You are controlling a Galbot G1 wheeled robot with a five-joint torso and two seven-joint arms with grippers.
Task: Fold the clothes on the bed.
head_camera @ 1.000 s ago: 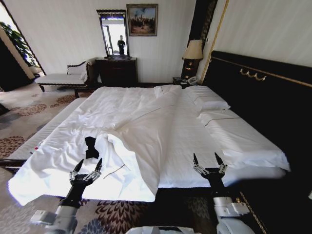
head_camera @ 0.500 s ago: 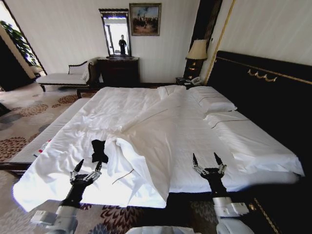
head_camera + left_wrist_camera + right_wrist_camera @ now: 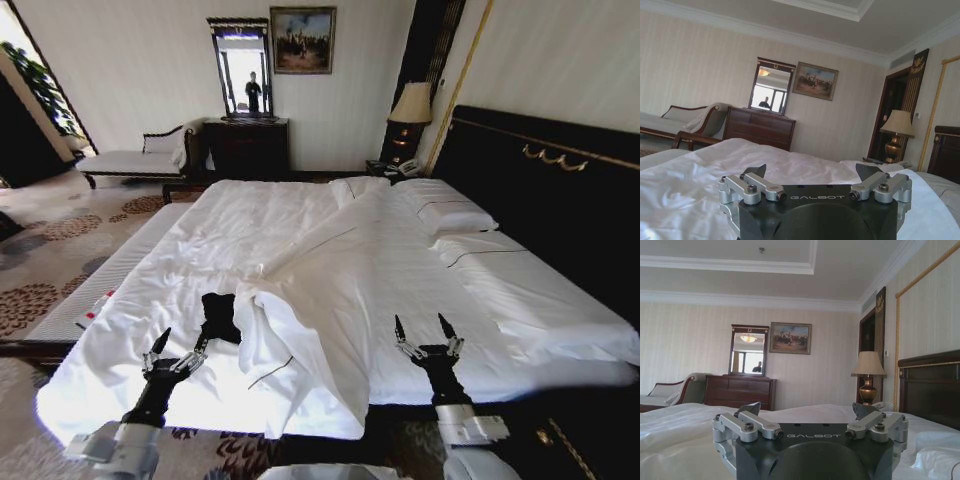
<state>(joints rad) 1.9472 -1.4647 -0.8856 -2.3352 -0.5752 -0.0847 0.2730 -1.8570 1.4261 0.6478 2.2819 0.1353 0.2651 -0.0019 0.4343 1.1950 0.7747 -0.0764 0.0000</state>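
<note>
Black cotton, soft and crumpled, is the whole of the clothes (image 3: 219,316): 1 small dark bundle lying on the near left part of the bed (image 3: 420,270), half tucked against a thick rolled-back fold of the white duvet (image 3: 300,345). The left hand (image 3: 179,346) hovers just short of that bundle, near the foot edge, its 2 pointed dark fingers spread apart with nothing between them; the right hand (image 3: 420,333) is held up over the near right part of the mattress, well apart from the garment, fingers likewise spread and empty. In my judgement the main risk is a mixed grab: the duvet fold rises just beside the shirt and overlaps its edge, so a pinch aimed low could close on white bedding along with, or instead of, the black fabric, and drag the cover. The shirt is bunched, with no sleeve, hem or collar that I can make out, so picking a corner to spread it flat would be guesswork. Limp knit fabric will likely sag and slip from narrow metal tips. The duvet is smooth with faint stripes and deep soft creases, an uneven surface to flatten anything on. A tall dark headboard (image 3: 540,190) runs along the right side, glossy and hard.
</note>
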